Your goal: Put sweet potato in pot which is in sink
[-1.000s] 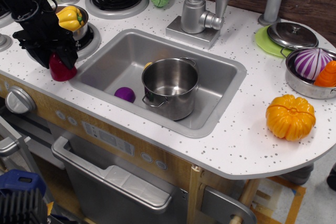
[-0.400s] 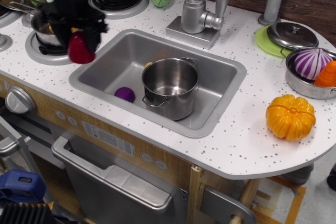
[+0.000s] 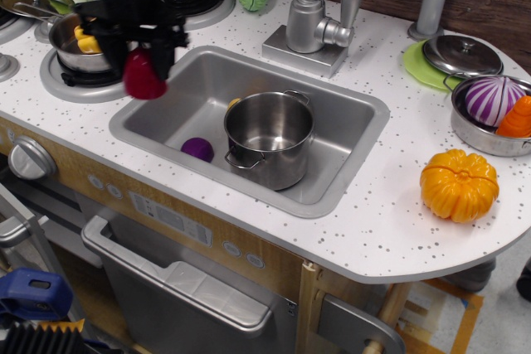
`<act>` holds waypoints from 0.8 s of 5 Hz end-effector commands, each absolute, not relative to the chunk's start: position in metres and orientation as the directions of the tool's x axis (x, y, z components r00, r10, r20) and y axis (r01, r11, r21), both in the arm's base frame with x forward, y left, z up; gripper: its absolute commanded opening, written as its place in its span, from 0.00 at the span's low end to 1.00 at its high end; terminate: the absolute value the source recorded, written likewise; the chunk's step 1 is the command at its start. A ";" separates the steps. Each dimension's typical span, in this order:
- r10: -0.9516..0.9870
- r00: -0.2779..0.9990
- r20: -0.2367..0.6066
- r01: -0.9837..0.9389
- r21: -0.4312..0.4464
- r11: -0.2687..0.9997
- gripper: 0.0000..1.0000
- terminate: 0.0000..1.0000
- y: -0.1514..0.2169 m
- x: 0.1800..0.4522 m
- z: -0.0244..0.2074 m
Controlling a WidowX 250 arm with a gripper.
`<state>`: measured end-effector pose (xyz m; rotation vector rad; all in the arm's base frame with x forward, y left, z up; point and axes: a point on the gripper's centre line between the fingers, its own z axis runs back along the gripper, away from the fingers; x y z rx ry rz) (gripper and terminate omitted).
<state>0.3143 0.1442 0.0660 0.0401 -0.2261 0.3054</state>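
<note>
Dark-red plastic in the black gripper (image 3: pixel 148 62): the sweet potato (image 3: pixel 145 76) hangs from the fingers, clamped at its upper end, most of its body showing below them. I read it as lifted clear, poised above the sink's (image 3: pixel 348 97) left rim, over the line where basin meets speckled countertop (image 3: pixel 390 221). Motion blur softens the gripper, so I can't make out finger contact in detail, but the grip looks closed on the toy.

Key relation: the pot (image 3: pixel 269 137) stands upright in the middle of the basin, mouth open and apparently empty, to the right of the held toy in this view and a little nearer the camera, lower down. Only one arm on this rig, so no choice there.

Orientation: the potato's long axis looks roughly vertical, wider end down, narrower end up in the fingers, though blur makes that uncertain.

My judgement: carry phase, about halfway. Next comes a traverse rightward until the toy sits over the pot mouth, then release. The purple ball (image 3: pixel 197 149) lies on the sink floor just left of the pot, below the path.
</note>
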 end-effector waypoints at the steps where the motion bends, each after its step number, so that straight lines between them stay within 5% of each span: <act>1: 0.240 0.903 0.356 -0.254 -0.006 0.967 0.00 0.00 0.124 0.331 0.076; 3: 0.319 0.861 0.397 -0.291 -0.130 0.948 0.00 0.00 0.096 0.350 0.062; 4: 0.322 0.859 0.398 -0.299 -0.122 0.947 0.00 0.00 0.083 0.354 0.056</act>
